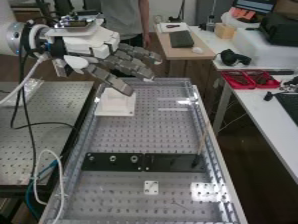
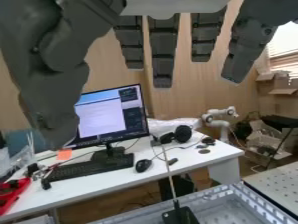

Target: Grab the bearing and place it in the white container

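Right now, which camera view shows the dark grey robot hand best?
The high view: it shows the robot hand whole, on the end of the white arm, fingers extended. The wrist view shows its fingers and thumb from close up.

In my wrist view I see a wall of light brown wood point(image 2: 183, 102), which has a vertical seam. Beside it there is a window point(image 2: 285, 52) with blinds, and the light in it is very bright. Below the window are cardboard boxes point(image 2: 283, 82). A white desk point(image 2: 189, 162) carries a lit monitor point(image 2: 103, 117) and a black keyboard point(image 2: 90, 168). From my high view, the floor point(image 1: 234, 155) is brown, and behind the bench I find a small table point(image 1: 198, 56) with a wooden top.
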Controlling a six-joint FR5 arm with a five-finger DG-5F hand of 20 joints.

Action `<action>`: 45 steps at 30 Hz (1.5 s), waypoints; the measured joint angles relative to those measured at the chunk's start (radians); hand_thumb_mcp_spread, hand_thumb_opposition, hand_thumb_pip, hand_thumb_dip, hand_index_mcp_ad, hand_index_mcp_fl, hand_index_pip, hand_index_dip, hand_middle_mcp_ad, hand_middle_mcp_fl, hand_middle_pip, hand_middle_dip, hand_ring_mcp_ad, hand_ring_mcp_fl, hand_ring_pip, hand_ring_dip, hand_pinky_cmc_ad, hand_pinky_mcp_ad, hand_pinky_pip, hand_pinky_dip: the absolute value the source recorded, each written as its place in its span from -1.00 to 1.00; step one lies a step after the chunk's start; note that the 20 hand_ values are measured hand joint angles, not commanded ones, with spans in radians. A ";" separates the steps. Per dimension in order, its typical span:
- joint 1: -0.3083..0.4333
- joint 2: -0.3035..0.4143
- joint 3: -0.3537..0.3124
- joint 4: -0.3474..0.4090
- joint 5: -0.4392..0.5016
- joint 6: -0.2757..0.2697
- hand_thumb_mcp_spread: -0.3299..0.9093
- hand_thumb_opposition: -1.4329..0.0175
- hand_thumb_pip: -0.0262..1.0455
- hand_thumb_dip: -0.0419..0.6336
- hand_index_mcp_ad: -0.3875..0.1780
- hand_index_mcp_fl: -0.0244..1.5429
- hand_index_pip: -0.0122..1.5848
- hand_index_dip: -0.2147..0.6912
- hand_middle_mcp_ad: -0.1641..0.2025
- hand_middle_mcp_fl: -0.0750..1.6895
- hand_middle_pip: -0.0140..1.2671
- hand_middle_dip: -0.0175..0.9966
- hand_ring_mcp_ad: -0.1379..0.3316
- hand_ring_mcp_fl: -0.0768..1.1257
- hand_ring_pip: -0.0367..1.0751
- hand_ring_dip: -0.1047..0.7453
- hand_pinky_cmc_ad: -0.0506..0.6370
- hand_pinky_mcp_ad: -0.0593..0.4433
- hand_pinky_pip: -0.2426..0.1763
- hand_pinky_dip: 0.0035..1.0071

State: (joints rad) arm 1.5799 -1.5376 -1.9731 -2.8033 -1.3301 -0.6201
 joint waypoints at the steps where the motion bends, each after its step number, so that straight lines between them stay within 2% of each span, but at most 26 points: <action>1: -0.003 -0.005 -0.005 0.008 0.002 0.004 -0.02 -0.11 0.21 -0.46 0.33 -0.74 -0.86 -0.27 0.38 -0.57 -0.74 -0.27 0.48 -0.89 -0.78 -0.47 0.44 0.61 -0.43 -0.18; 5: -0.014 -0.023 -0.015 0.025 0.008 0.013 -0.03 -0.13 0.26 -0.31 0.29 -0.69 -0.86 -0.30 0.38 -0.56 -0.75 -0.18 0.46 -0.89 -0.78 -0.44 0.44 0.61 -0.42 -0.15; 9: -0.035 -0.055 -0.024 0.037 0.014 0.031 -0.02 -0.17 0.42 -0.18 0.27 -0.68 -0.83 -0.30 0.38 -0.56 -0.75 -0.09 0.47 -0.89 -0.77 -0.42 0.44 0.61 -0.43 -0.15; 14: -0.056 -0.093 -0.035 0.063 0.013 0.051 0.01 -0.17 0.44 -0.03 0.23 -0.57 -0.58 -0.31 0.41 -0.60 -0.76 -0.02 0.47 -0.89 -0.78 -0.37 0.44 0.61 -0.43 -0.15; 15: -0.059 -0.098 -0.036 0.069 0.012 0.053 0.01 -0.17 0.54 -0.02 0.22 -0.58 -0.52 -0.32 0.39 -0.60 -0.75 0.01 0.49 -0.89 -0.74 -0.35 0.44 0.61 -0.43 -0.15; 20: -0.079 -0.145 -0.047 0.103 0.001 0.057 0.00 -0.19 0.54 0.06 0.19 -0.49 -0.16 -0.34 0.40 -0.63 -0.73 0.04 0.49 -0.88 -0.75 -0.30 0.43 0.61 -0.42 -0.15; 24: -0.093 -0.178 -0.051 0.128 -0.006 0.061 0.03 -0.20 0.54 0.06 0.19 -0.62 0.04 -0.34 0.40 -0.65 -0.56 0.04 0.49 -0.88 -0.71 -0.27 0.41 0.61 -0.42 -0.15; 26: -0.099 -0.196 -0.053 0.141 -0.010 0.063 0.03 -0.20 0.54 0.10 0.18 -0.62 0.06 -0.34 0.40 -0.66 -0.51 0.04 0.47 -0.88 -0.70 -0.24 0.40 0.61 -0.43 -0.15; 31: -0.112 -0.247 -0.054 0.175 -0.019 0.068 0.08 -0.20 0.64 0.12 0.11 -0.68 0.24 -0.36 0.37 -0.65 -0.18 0.04 0.41 -0.84 -0.58 -0.14 0.40 0.59 -0.43 -0.15; 37: -0.125 -0.297 -0.046 0.206 -0.027 0.068 0.08 -0.20 0.65 0.12 0.10 -0.68 0.42 -0.36 0.38 -0.68 0.07 0.07 0.40 -0.82 -0.44 -0.04 0.40 0.53 -0.43 -0.16; 42: -0.133 -0.328 -0.036 0.217 -0.032 0.067 0.10 -0.20 0.67 0.15 0.12 -0.69 0.52 -0.36 0.34 -0.67 0.21 0.11 0.27 -0.81 -0.34 0.02 0.35 0.53 -0.43 -0.18; 45: -0.135 -0.342 -0.033 0.222 -0.031 0.064 0.12 -0.20 0.67 0.15 0.12 -0.82 0.56 -0.36 0.36 -0.67 0.25 0.13 0.27 -0.79 -0.32 0.05 0.36 0.53 -0.43 -0.18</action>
State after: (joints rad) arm 1.4448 -1.8794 -2.0062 -2.5816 -1.3616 -0.5559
